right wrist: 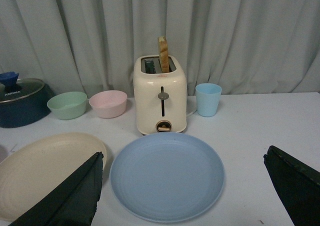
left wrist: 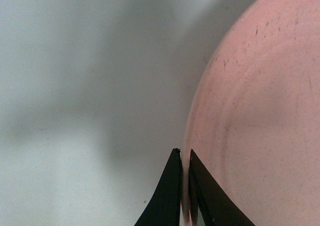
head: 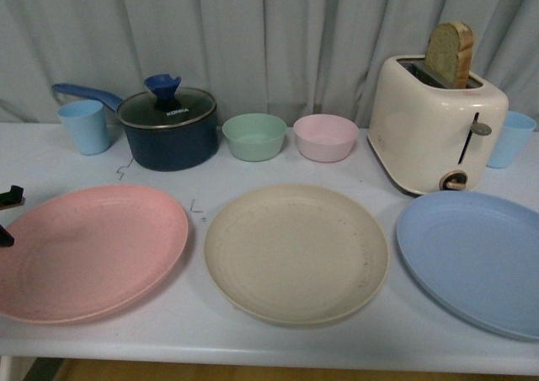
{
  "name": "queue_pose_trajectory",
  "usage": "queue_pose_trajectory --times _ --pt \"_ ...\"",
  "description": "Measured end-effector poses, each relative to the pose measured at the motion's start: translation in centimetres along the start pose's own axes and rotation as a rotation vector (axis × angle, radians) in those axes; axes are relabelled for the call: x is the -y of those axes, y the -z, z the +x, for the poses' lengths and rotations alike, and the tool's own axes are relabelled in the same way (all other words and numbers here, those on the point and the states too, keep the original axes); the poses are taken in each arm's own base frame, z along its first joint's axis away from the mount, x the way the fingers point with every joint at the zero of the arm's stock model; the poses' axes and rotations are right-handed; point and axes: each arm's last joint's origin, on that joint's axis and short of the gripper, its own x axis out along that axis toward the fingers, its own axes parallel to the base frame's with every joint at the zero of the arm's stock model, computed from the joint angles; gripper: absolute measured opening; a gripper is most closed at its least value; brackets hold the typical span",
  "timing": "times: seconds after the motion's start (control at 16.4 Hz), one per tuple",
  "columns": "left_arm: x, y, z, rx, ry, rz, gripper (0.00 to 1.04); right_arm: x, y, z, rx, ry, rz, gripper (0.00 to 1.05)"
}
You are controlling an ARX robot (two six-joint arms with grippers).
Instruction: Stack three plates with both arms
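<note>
left gripper [left wrist: 184,186]: fingers almost together astride pink plate [left wrist: 260,116] outer rim, probably clamped | right gripper [right wrist: 184,156]: fingers wide apart, blue plate [right wrist: 166,186] straight ahead, untouched | beige plate [head: 295,250]: centre, between the other two, nothing stacked yet

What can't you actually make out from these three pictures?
1. Front view: the pink plate and blue plate are cut off by the side edges.
2. Left wrist view: the left fingers pinch the pink plate's rim; the frame cuts off most of that plate.
3. Right wrist view: the right fingers cover part of the beige plate.
4. Pot: its lid hides the contents.
</note>
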Motion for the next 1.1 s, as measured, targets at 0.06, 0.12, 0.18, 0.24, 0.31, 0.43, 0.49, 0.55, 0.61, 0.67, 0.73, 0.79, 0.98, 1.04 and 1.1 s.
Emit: queue_pose_trajectory --times 0.06,0.12,0.18,0.24,0.31,0.43,0.49,0.55,0.61,0.67,0.73,0.79,0.98,1.04,1.1 --pt "0.2 0.0 -0.5 0.003 0.001 -0.006 0.02 0.0 0.0 0.0 0.0 0.0 0.0 0.98" --pt "0.6 -0.1 -1.5 0.017 0.008 -0.011 0.02 0.0 0.0 0.0 0.0 0.0 0.0 0.98" --pt "1.1 -0.6 -2.6 0.041 0.007 -0.003 0.02 0.0 0.0 0.0 0.0 0.0 0.0 0.98" --pt "1.7 -1.1 -3.9 0.07 0.014 0.0 0.02 0.0 0.0 0.0 0.0 0.0 0.0 0.98" --pt "2.6 -1.7 -5.5 0.11 0.025 -0.001 0.02 0.0 0.0 0.0 0.0 0.0 0.0 0.98" --pt "5.1 -2.5 -8.0 0.17 0.065 0.002 0.02 0.0 0.0 0.0 0.0 0.0 0.0 0.98" --pt "6.7 -2.7 -8.5 0.184 0.083 0.005 0.02 0.0 0.0 0.0 0.0 0.0 0.0 0.98" --pt "8.8 -2.6 -8.4 0.176 0.108 0.009 0.02 0.0 0.0 0.0 0.0 0.0 0.0 0.98" --pt "10.8 -2.3 -8.1 0.161 0.125 0.012 0.02 0.0 0.0 0.0 0.0 0.0 0.0 0.98" --pt "12.8 -2.1 -7.9 0.151 0.15 0.022 0.02 0.0 0.0 0.0 0.0 0.0 0.0 0.98" --pt "14.8 -2.0 -8.0 0.146 0.174 0.033 0.02 0.0 0.0 0.0 0.0 0.0 0.0 0.98" --pt "17.1 -2.1 -8.2 0.156 0.201 0.055 0.02 0.0 0.0 0.0 0.0 0.0 0.0 0.98" --pt "21.0 -2.0 -6.9 0.141 0.242 0.086 0.02 0.0 0.0 0.0 0.0 0.0 0.0 0.98" --pt "21.1 -1.7 -5.9 0.125 0.23 0.079 0.02 0.0 0.0 0.0 0.0 0.0 0.0 0.98" --pt "21.2 -1.3 -5.0 0.1 0.217 0.069 0.02 0.0 0.0 0.0 0.0 0.0 0.0 0.98"
